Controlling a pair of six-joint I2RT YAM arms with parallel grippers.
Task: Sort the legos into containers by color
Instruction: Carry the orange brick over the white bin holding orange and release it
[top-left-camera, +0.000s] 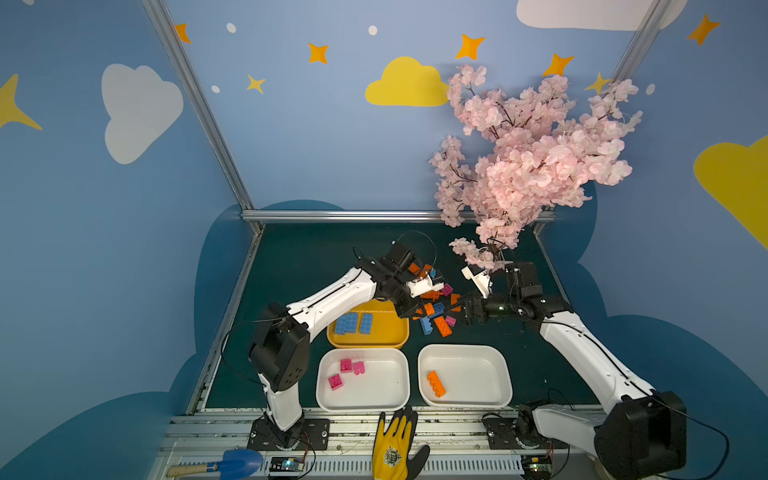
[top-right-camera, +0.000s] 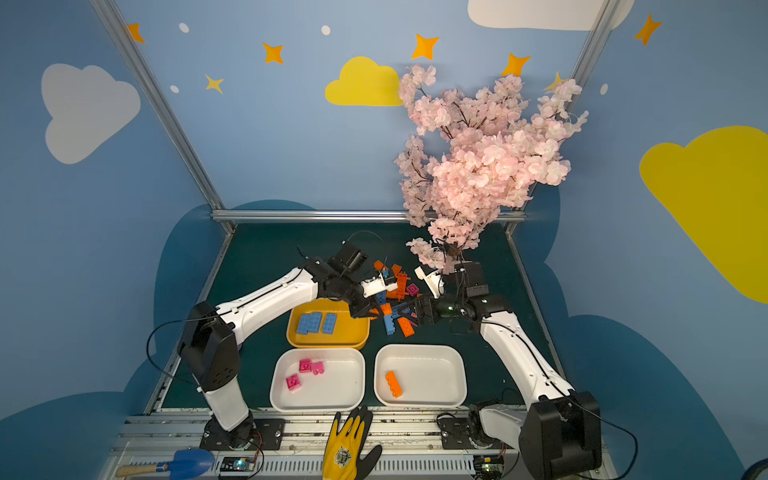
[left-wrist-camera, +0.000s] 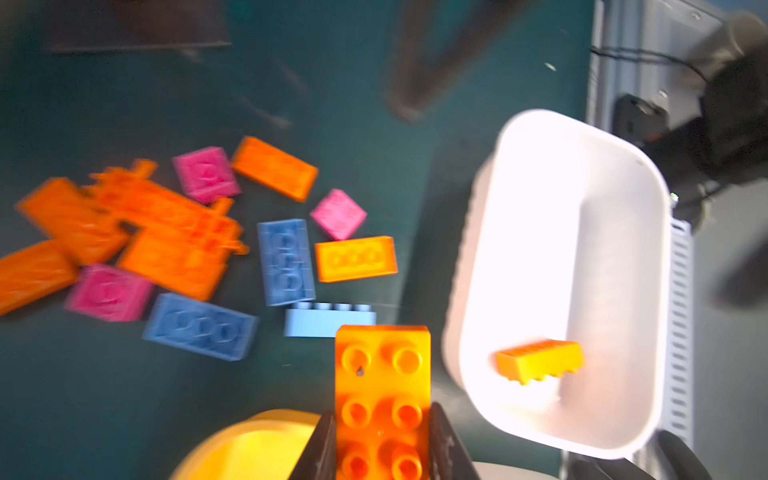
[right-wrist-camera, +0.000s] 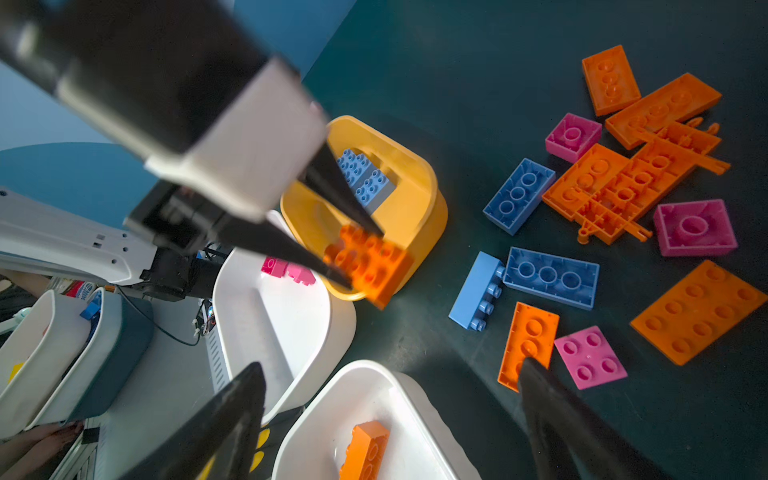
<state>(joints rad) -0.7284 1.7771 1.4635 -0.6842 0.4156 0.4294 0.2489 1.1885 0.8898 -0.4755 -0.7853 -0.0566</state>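
The left pincer (right-wrist-camera: 363, 258) is clamped on an orange brick (left-wrist-camera: 382, 374). It pinches the long sides near one end, so most of the brick juts out past the fingers (left-wrist-camera: 318, 451). The brick hangs above the right rim of the yellow tray (top-left-camera: 390, 330), which holds only blue bricks (top-left-camera: 353, 323). The plainest risk is a release here: the orange piece would drop among the blue ones, or strike the rim and skip onto the bench (top-left-camera: 311, 266). Its likely home is the white tray (top-left-camera: 478, 374) lying towards the arm bases and to the right of the yellow tray, where a lone orange brick (top-left-camera: 436, 384) rests. The second white tray (top-left-camera: 382, 386), on the yellow tray's side towards the arm bases, holds pink bricks (top-left-camera: 345, 365) and sits so close that a short carry could end there by mistake. With so little of the brick in the grip, a quick swing could make it pivot or slip free. The right pincer (right-wrist-camera: 390, 365) gapes wide and empty just right of the yellow tray, above the loose pile (top-left-camera: 436, 307) and very near the left pincer. If both arms travel at once, they may knock together or scatter the pile towards the trays.
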